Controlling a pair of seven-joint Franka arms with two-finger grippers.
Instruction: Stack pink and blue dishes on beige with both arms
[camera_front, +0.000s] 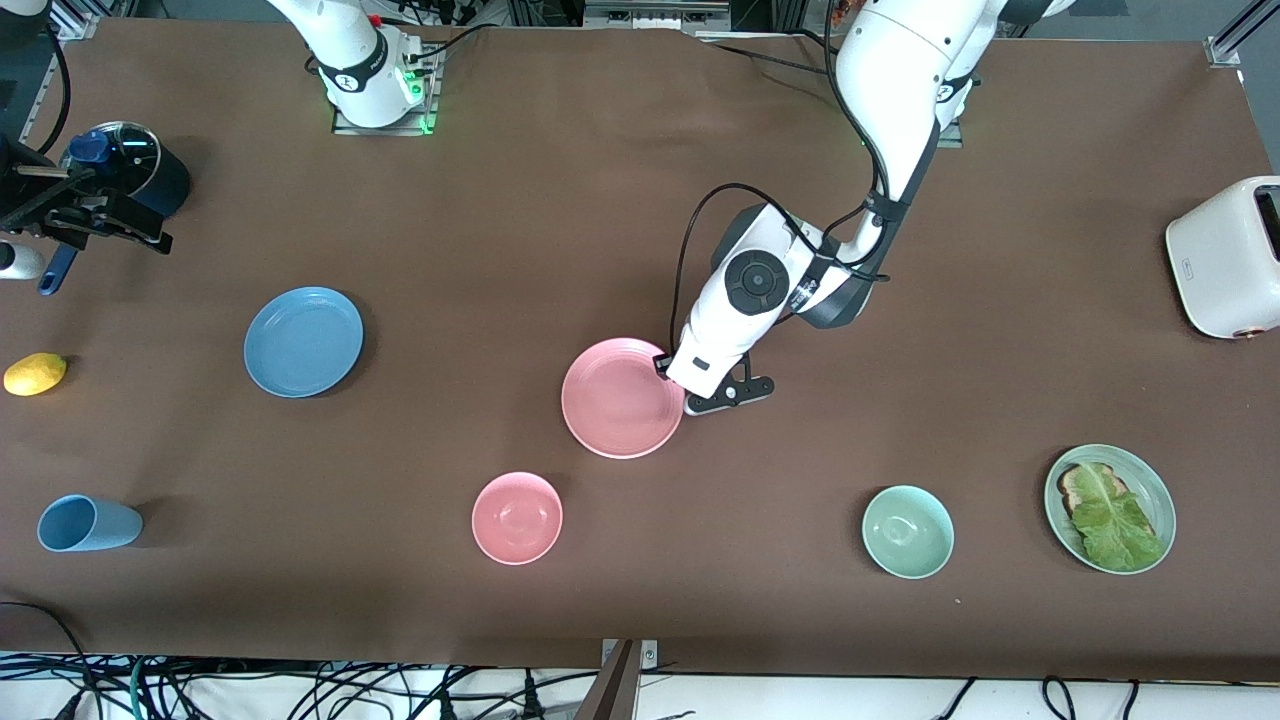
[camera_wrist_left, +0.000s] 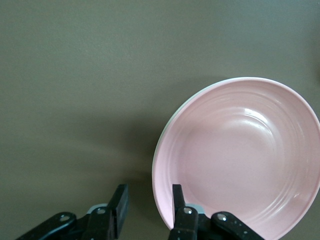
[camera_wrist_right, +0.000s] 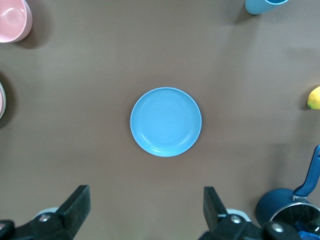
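The pink plate (camera_front: 620, 398) lies at the table's middle. My left gripper (camera_front: 702, 400) is low at the plate's edge toward the left arm's end. In the left wrist view the left gripper (camera_wrist_left: 149, 196) is open and straddles the rim of the pink plate (camera_wrist_left: 240, 155), one finger over the plate and one outside it. A pale edge shows just under that rim. The blue plate (camera_front: 303, 341) lies toward the right arm's end. High over it, my right gripper (camera_wrist_right: 146, 210) is open and holds nothing above the blue plate (camera_wrist_right: 165, 122). No beige plate shows plainly.
Near the front edge stand a pink bowl (camera_front: 517, 517), a green bowl (camera_front: 907, 531), a blue cup (camera_front: 85, 523) and a green plate with toast and lettuce (camera_front: 1110, 507). A lemon (camera_front: 35, 373) and a dark pot (camera_front: 135, 170) are at the right arm's end, a toaster (camera_front: 1228, 255) at the left arm's.
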